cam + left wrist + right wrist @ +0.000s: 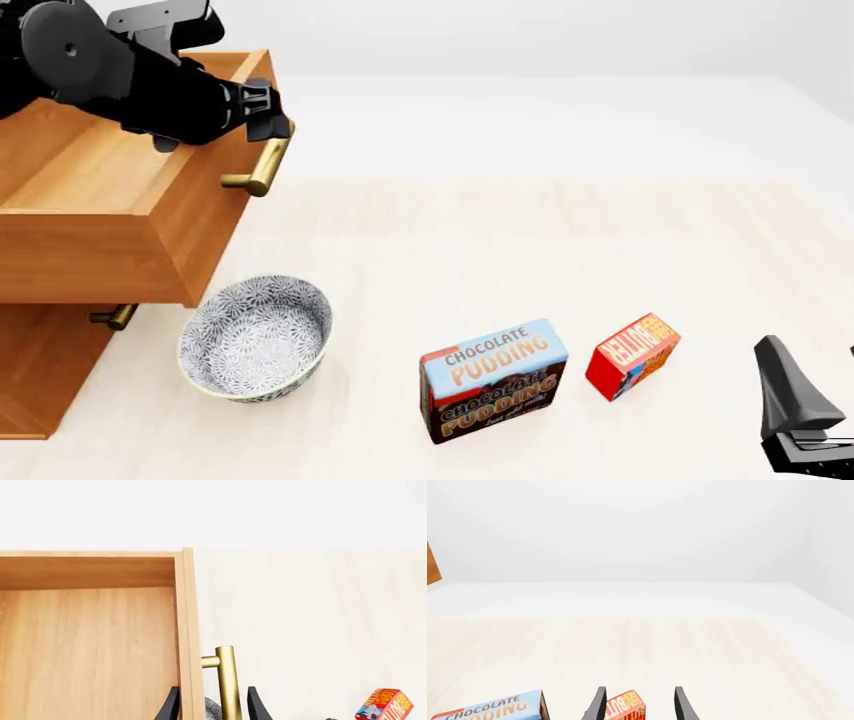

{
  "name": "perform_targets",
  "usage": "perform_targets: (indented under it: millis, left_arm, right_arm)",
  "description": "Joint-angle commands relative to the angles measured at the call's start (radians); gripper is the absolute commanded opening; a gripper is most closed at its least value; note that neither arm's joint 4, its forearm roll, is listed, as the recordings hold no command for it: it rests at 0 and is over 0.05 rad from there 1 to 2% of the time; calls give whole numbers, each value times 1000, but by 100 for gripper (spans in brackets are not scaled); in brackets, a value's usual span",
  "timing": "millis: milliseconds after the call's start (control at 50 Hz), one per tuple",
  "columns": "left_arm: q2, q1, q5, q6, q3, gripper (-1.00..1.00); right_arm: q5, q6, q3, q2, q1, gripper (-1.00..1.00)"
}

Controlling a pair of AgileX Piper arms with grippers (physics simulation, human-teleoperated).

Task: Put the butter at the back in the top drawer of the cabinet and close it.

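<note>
The cabinet (pixel 54 370) stands at the left with its top drawer (pixel 94 245) pulled out, and the inside of the top drawer (pixel 87 645) is bare. My left gripper (pixel 276 118) is open, its fingers either side of the far end of the brass handle (pixel 228 680). The butter (pixel 634 355), a small red and orange box, lies on the table right of the pudding box. My right gripper (pixel 814 400) hovers open near the front right. In the right wrist view the butter (pixel 626 707) lies just past the fingers (pixel 682 705), with no contact.
A patterned bowl (pixel 256 338) sits on the table just in front of the open drawer. The blue-and-brown Chocolate Pudding box (pixel 494 380) stands left of the butter. A lower drawer handle (pixel 114 318) pokes out beneath the open drawer.
</note>
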Motion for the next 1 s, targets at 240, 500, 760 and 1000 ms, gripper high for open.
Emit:
perform_targets:
  millis: [240,500,760,1000]
  left_arm:
    - [81,-67,-15,0,8,100]
    - [79,-74,15,10,-26,100]
    - [48,-59,92,65,-101,100]
    - [12,-50,136,92,-134,100]
  right_arm:
    - [0,0,0,0,0,100]
    - [0,0,0,0,0,100]
    - [0,0,0,0,0,100]
    - [0,0,0,0,0,100]
